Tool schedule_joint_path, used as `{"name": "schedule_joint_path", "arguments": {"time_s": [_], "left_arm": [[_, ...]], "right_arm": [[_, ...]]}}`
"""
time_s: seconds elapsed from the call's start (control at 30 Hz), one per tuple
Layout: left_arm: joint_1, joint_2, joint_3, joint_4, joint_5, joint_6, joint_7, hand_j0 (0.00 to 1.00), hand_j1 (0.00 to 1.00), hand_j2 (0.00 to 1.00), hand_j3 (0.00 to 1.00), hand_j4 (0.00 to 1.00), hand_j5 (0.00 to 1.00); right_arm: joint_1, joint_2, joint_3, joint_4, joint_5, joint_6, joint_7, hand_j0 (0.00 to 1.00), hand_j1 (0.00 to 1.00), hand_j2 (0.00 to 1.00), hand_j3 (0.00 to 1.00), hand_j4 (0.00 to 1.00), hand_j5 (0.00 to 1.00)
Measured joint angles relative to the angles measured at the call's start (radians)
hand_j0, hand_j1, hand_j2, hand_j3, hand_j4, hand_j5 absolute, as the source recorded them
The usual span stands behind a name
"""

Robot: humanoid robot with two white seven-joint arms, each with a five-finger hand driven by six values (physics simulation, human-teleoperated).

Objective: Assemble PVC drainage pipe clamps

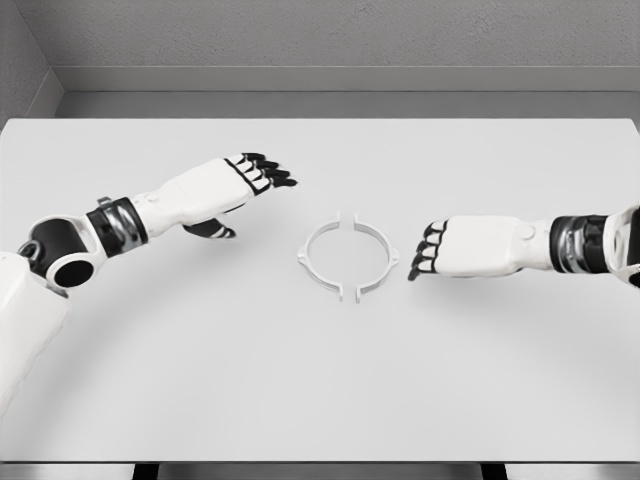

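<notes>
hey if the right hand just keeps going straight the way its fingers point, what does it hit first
Probably the right half of the white pipe clamp ring. The right hand points left across the table, its fingertips just short of that half's side tab, nothing between them. Its height above the table is unclear, so it might pass over.

Two white semicircular clamp halves lie flat just right of the frame's middle, facing each other to form a ring: the left clamp half (318,257) and the right clamp half (380,257), with narrow gaps at top and bottom where their end tabs nearly meet
</notes>
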Motion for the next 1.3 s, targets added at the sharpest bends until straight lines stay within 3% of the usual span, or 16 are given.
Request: {"name": "schedule_joint_path", "arguments": {"time_s": [0.83, 1.3], "left_arm": [[0.003, 0.016, 0.011, -0.003, 0.015, 0.0, 0.002, 1.0, 1.0, 1.0, 1.0, 1.0, 1.0], [0.012, 0.014, 0.02, -0.003, 0.016, 0.0, 0.001, 1.0, 1.0, 1.0, 1.0, 1.0, 1.0]], "right_arm": [[0.026, 0.09, 0.039, 0.056, 0.003, 0.0, 0.0, 0.84, 0.84, 0.84, 0.84, 0.84, 0.84], [0.031, 0.08, 0.038, 0.066, -0.02, 0.0, 0.0, 0.84, 0.84, 0.84, 0.84, 0.84, 0.84]]}}
